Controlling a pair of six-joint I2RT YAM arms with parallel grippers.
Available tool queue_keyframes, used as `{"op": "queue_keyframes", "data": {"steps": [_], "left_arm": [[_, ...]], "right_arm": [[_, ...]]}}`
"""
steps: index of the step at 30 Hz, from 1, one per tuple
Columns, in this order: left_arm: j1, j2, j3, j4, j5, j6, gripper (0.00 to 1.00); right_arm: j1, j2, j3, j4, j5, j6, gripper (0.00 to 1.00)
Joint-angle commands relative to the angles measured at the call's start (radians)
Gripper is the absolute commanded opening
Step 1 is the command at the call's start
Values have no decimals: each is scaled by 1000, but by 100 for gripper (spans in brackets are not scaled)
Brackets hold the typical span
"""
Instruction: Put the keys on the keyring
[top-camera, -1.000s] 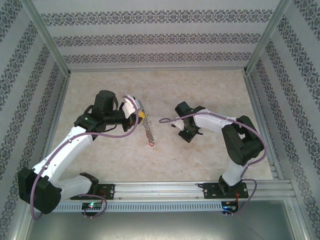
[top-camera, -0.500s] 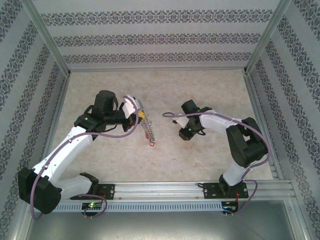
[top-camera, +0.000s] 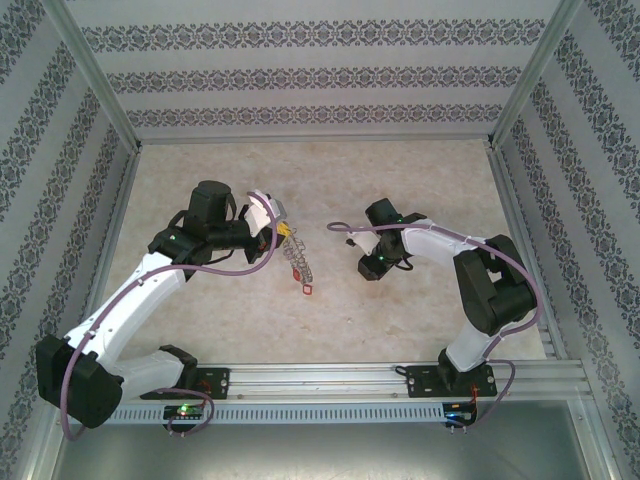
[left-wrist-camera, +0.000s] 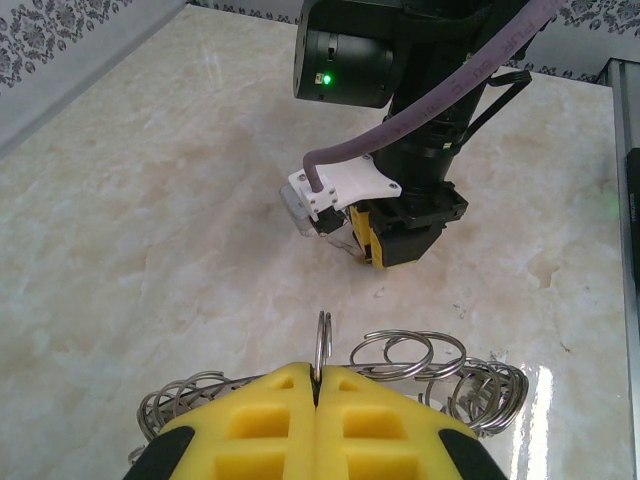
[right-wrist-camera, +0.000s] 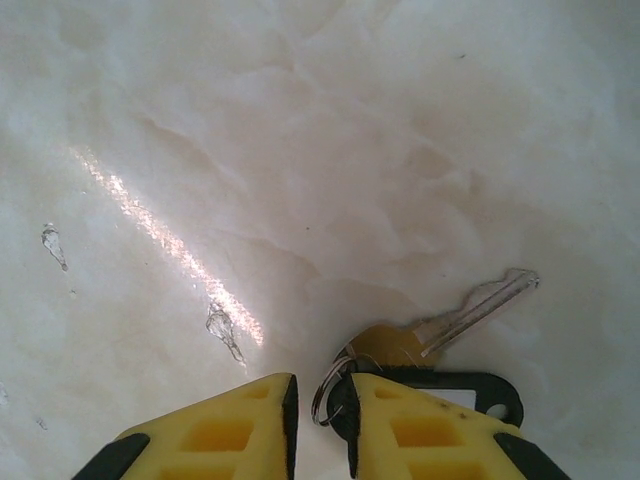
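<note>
My left gripper (top-camera: 279, 236) (left-wrist-camera: 318, 373) is shut on one loop of the keyring (left-wrist-camera: 322, 342), a silvery chain of wire rings (left-wrist-camera: 405, 355) that spreads to both sides of the yellow fingers. In the top view the keyring (top-camera: 297, 262) hangs down towards the table with a red tag (top-camera: 307, 290) at its low end. My right gripper (top-camera: 371, 267) (right-wrist-camera: 320, 398) is low over the table, its jaws a little apart. A key (right-wrist-camera: 470, 308) with a black tag (right-wrist-camera: 470, 385) lies at its right finger, and the key's small ring (right-wrist-camera: 328, 392) sits in the gap.
Pale marble tabletop (top-camera: 420, 180) inside patterned walls, with an aluminium rail (top-camera: 330, 378) along the near edge. The right arm's gripper (left-wrist-camera: 390, 240) shows in the left wrist view, just beyond the keyring. Purple cables run along both arms.
The right gripper has shifted slightly and its jaws have parted. The keyring's hanging end with the red tag has swung a little. The left gripper stays shut.
</note>
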Motion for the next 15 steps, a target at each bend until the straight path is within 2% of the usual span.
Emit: {"op": "queue_keyframes", "data": {"steps": [1,8,15], "left_arm": [[-4,-13,1,44,24,-6,0],[-4,-9,1,47,25,-9,0],[-4,-9,1,47,25,-10,0]], "right_arm": [[6,2,-6,-25,51,-4,22],[17,8,-12,-13,103,-1,21],[12,18,-4,-24,28,2,20]]}}
